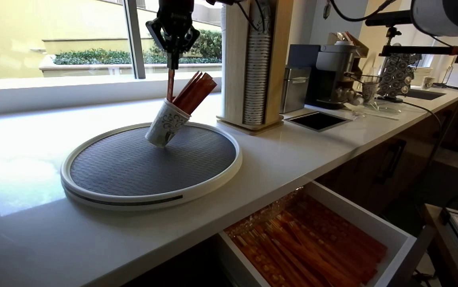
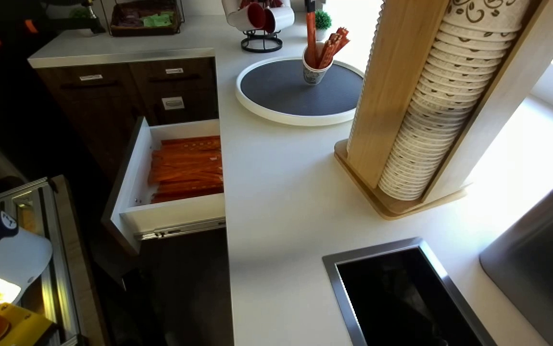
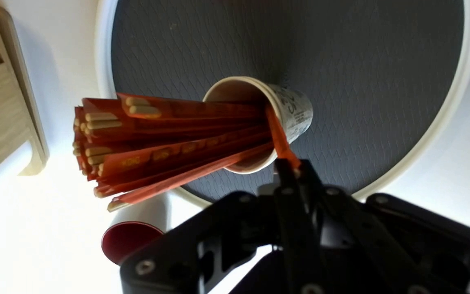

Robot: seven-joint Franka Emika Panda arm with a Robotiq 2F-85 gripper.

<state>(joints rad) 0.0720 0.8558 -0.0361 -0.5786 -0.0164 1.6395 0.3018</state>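
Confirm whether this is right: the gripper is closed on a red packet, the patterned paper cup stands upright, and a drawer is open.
Not upright: the patterned paper cup leans to one side, as an exterior view shows. The gripper is closed on a red packet and a drawer is open, as stated.

Daylight from window (image 1: pixel 85 56) at back edge of counter (image 1: pixel 209 223); that edge washed near white in both exterior views. Tray (image 1: pixel 153 171) throws soft shadow toward front edge. Beyond front edge, dim: cabinets (image 2: pixel 98 115) near black, yellow glow at robot base (image 2: pixel 12 250). Wrist view: counter overexposed, gripper (image 3: pixel 294 164) dark, slightly soft.
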